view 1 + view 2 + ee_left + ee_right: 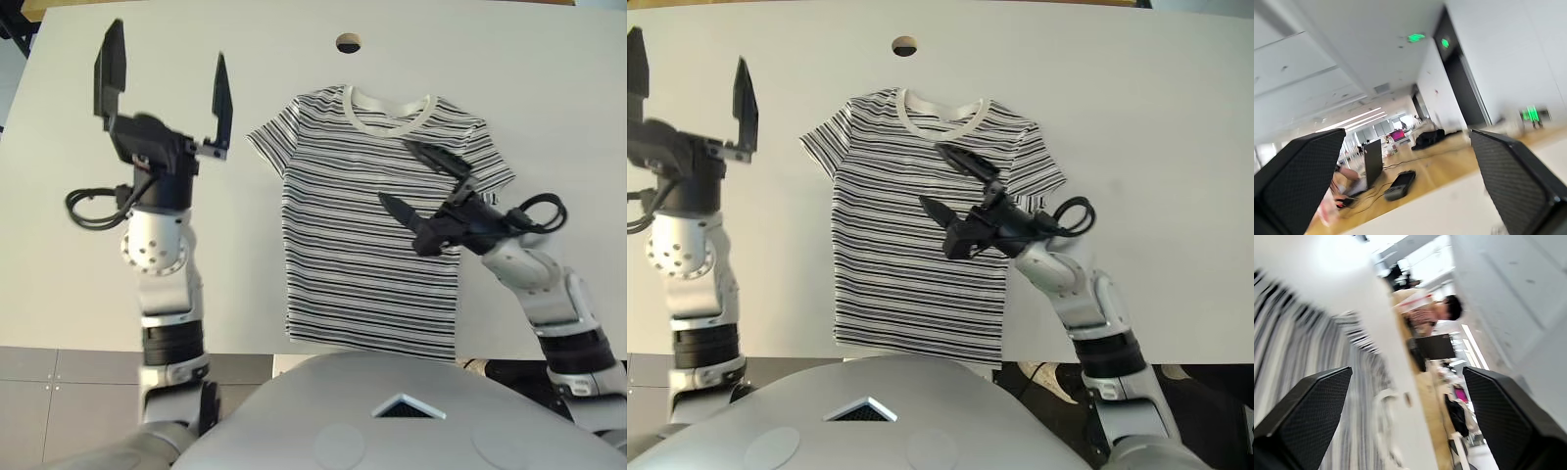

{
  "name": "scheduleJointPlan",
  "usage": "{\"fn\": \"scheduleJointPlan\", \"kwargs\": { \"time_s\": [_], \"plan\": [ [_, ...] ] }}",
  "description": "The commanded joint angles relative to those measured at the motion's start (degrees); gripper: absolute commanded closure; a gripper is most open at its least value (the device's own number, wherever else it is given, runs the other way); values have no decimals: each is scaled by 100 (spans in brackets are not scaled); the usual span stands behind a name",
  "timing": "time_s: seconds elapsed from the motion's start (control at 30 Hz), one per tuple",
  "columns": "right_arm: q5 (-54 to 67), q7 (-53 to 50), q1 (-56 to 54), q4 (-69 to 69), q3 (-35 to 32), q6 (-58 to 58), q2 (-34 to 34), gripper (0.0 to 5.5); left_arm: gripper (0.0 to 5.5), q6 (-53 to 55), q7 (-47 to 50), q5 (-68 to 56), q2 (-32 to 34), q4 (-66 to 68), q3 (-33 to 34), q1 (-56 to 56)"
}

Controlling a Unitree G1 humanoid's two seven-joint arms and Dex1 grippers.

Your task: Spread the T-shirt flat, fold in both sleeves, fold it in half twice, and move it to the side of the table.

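You have one striped T-shirt (367,245) lying flat on the white table (549,88), collar on the far side from the robot, hem at the near edge. Its two short sleeves, one on the left (269,137) and one on the right (490,162), are both spread outward and unfolded. Your left gripper (167,69) is raised above bare table to the left of the shirt, its two fingers wide apart and holding nothing. Your right gripper (397,174) hangs over the shirt's right half near the right sleeve, its two fingers also parted and empty. One round hole (348,42) sits in the tabletop just beyond the collar.
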Motion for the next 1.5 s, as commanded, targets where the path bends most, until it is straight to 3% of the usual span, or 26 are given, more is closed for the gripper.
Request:
{"fn": "scheduleJointPlan", "kwargs": {
  "time_s": [0.03, 0.23, 0.43, 0.83, 0.97, 1.1, 1.33, 1.5],
  "plan": [
    [-443, 657, -42, 293, 526, -264, -590, 130, 80, -271, -386, 594, 690, -36, 139, 567],
    [-500, 1129, 244, 314, 535, -519, -1549, 130, 80, -982, -1196, 1501, 1743, 394, -469, 1355],
    [-528, 786, 94, 641, -108, -265, -1942, 130, 80, -1167, -1384, 1385, 1947, 352, -689, 1572],
    [-251, 510, -117, 496, 6, -470, -1627, 130, 80, -1353, -1662, 1221, 2187, 147, -1042, 1637],
    [1378, 633, 22, -460, -387, -349, -1502, 130, 80, -951, -1160, 1061, 1709, 211, -802, 573],
    [2131, 672, 8, -919, -790, -159, -1466, 130, 80, -104, -566, 1308, 1167, 765, -749, -982],
    [1950, 358, -215, -652, -281, -26, -432, 130, 80, -150, 96, 2860, 336, 3707, -2264, -3449],
    [2371, -360, -493, -754, -1080, 333, 159, 130, 80, -593, 519, 3245, 82, 5259, -2850, -4136]
  ]
}}
